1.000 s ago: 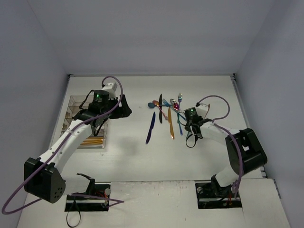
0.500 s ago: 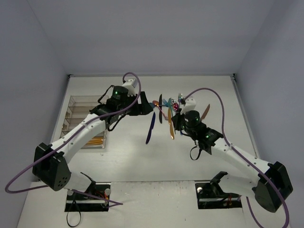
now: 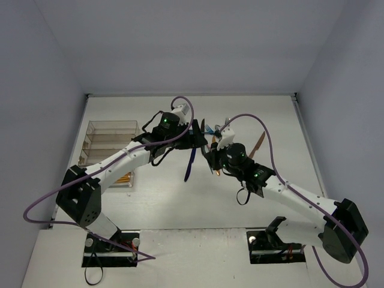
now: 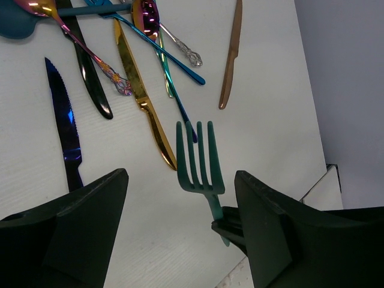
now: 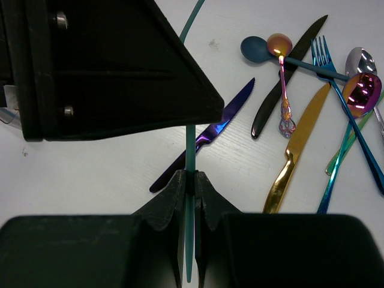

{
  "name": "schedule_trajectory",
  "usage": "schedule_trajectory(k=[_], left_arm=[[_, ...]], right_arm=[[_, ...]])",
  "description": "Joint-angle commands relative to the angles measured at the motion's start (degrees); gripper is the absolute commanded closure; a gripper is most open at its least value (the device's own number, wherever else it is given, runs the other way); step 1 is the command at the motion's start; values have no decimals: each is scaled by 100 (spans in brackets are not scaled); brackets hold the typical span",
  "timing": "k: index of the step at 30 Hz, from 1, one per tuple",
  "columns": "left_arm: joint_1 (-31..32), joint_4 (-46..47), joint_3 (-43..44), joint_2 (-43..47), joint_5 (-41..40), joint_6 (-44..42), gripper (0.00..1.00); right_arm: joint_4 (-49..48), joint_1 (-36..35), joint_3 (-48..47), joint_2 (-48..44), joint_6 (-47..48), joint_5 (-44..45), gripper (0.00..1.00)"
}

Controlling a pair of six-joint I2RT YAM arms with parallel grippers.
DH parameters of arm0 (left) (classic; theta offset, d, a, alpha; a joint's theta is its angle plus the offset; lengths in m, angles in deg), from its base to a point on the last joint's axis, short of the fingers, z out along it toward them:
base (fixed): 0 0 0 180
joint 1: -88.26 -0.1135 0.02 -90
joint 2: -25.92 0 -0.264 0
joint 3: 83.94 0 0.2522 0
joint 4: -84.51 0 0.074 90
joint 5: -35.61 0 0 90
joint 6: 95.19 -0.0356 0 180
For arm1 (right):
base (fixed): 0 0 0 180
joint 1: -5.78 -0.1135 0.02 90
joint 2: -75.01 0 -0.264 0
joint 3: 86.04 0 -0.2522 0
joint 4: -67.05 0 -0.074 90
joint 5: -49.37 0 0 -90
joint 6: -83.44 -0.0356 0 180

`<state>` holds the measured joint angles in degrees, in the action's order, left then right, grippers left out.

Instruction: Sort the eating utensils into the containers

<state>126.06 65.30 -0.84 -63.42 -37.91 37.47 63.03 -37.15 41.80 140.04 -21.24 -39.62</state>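
The right pincer is clamped on the slim handle of a teal fork, holding it above the table with the tines pointing away from its fingers. The left pincer stands wide open and grips nothing. The fork's tines sit in the gap between its two fingers, touching neither (as far as its wrist view shows).

Beyond the left pincer's tips the loose utensils lie on the table. A gold knife is straight ahead. A blue serrated knife and a black knife lie toward the left of that view, and a copper knife toward the right. The clear tray sits well apart, back behind the left pincer alongside its arm, with gold pieces in its near end.
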Motion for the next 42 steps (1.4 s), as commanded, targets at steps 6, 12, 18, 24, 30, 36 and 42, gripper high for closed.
schedule_trajectory(k=[6,12,18,24,30,36,42], left_arm=[[242,916,213,24,-101,438,64],[279,949,169,-47,-83,574,100],[258,1006,23,-9,-175,661,100],[50,798,-128,199,-528,612,100],[-677,563,-528,713,-840,599,100],[-2150,-72,-1066,1433,-1429,655,100],[-3445,-214,-1646,1843,-1708,1181,100]], right_arm=[[-706,-83,-142,157,-103,11,100],[-743,-101,-142,245,-165,100,98],[-771,-110,-151,282,-181,119,79],[-771,-102,-93,215,-176,195,46],[-755,-93,44,1,-126,314,42],[-617,-65,231,-312,-42,638,41],[-486,-17,391,-503,-7,803,41]])
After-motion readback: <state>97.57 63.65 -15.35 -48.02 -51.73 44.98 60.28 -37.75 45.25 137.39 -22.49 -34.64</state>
